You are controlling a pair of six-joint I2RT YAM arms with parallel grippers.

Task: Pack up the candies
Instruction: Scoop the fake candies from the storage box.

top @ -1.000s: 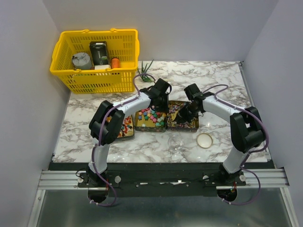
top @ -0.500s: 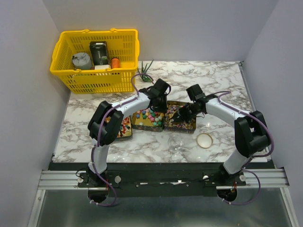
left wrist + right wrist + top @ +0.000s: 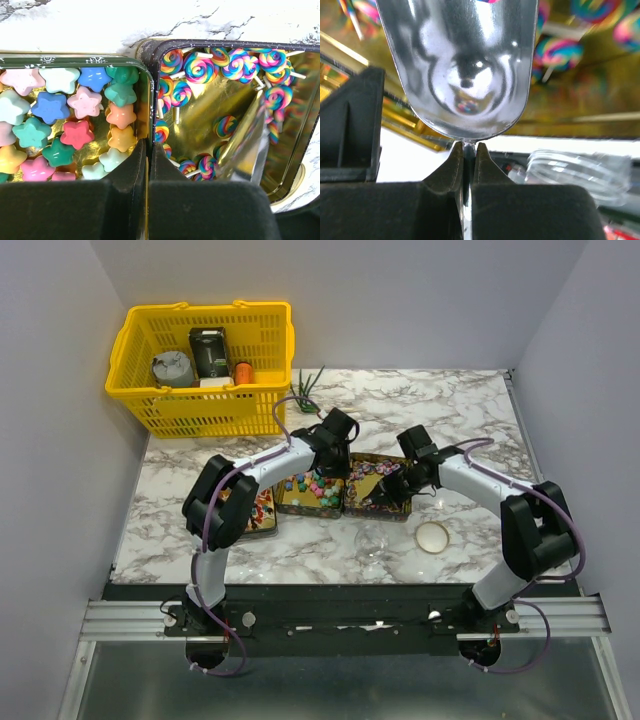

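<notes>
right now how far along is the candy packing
Done: nothing visibly packed; the clear plastic cup looks empty. In hand: the right gripper holds a shiny metal scoop inside the gold tin of swirl lollipop candies. Still to do: scooping candies out and filling the cup.

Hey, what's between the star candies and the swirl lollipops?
Only the two adjoining tin walls separate the star candies from the swirl lollipops, as the left wrist view shows; the left gripper sits shut at that seam.

A: What sits on the marble table (image 3: 470, 405)?
B: Three tins (image 3: 375, 517) in a row. Around the middle tin (image 3: 312, 512): clear cup (image 3: 371, 538) and round lid (image 3: 432, 536) toward its near right, yellow basket (image 3: 200, 412) far behind-left, small plant (image 3: 310, 390) behind.
</notes>
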